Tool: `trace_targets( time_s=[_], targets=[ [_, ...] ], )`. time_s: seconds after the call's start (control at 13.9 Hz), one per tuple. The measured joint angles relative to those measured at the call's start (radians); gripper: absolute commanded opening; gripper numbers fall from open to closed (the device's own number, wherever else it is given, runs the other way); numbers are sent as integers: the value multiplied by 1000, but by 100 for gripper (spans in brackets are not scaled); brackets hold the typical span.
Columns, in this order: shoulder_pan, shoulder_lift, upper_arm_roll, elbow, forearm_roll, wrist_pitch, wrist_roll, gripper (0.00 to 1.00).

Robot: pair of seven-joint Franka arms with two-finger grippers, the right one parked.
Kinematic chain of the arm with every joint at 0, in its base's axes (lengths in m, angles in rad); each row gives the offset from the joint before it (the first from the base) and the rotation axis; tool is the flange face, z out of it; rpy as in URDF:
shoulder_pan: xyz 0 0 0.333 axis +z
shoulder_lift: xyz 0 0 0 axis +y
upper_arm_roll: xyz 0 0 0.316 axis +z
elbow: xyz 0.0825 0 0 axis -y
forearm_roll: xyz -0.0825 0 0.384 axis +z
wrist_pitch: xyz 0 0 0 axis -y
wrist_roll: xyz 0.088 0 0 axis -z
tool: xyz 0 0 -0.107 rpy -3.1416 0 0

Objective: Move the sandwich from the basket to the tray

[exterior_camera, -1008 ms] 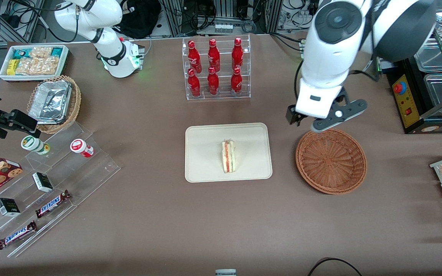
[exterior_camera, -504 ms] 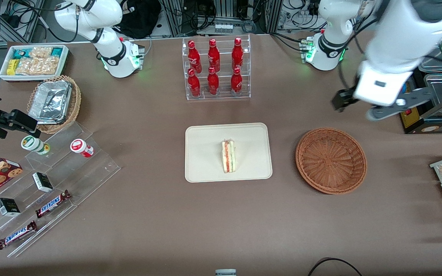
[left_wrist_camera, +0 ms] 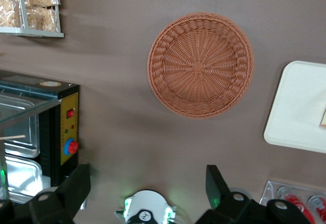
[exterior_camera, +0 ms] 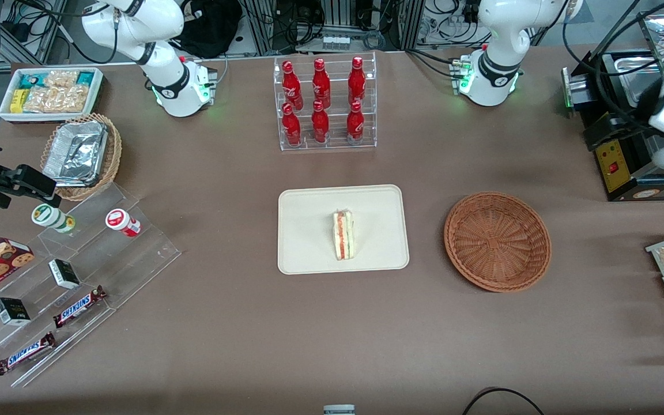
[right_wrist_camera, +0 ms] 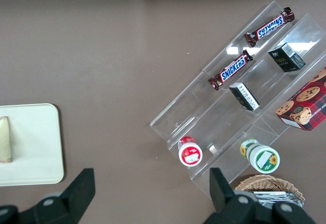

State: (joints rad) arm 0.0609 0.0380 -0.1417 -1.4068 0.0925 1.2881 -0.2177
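Now the sandwich sits on the tray, near its middle and standing on a narrow side with the red and green filling facing up. The basket lies beside the tray toward the working arm's end of the table, and it is empty. By this look the job is done.

The gripper hangs high above the table at the working arm's end, over the black machine with the red button and farther from the front camera than the basket. Its two fingers are spread wide with nothing between them.

Little is left to spoil, I judge. The sandwich stands on a thin edge, so a knock to the table or tray could tip it flat, though it would likely stay within the rim. The likelier trouble is at the arm: it is close above the machine and the black cables there, and a careless swing could strike or snag them.

From the front, the gripper is dark against the black machine, so its height over the machine is hard to judge. From the wrist, only a sliver of the sandwich shows, and part of the tray is cut off. How firmly the sandwich rests cannot be seen.
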Motion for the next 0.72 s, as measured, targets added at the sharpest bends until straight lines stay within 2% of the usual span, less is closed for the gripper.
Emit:
trace_targets(
  time_s=[0.22, 0.5, 0.72],
  targets=[
    [-4, -29, 23, -35, -2, 8, 46, 100],
    [-11, -118, 23, -152, -7, 83, 47, 100],
    [-10, -120, 29, -146, -64, 102, 48, 100]
  ],
)
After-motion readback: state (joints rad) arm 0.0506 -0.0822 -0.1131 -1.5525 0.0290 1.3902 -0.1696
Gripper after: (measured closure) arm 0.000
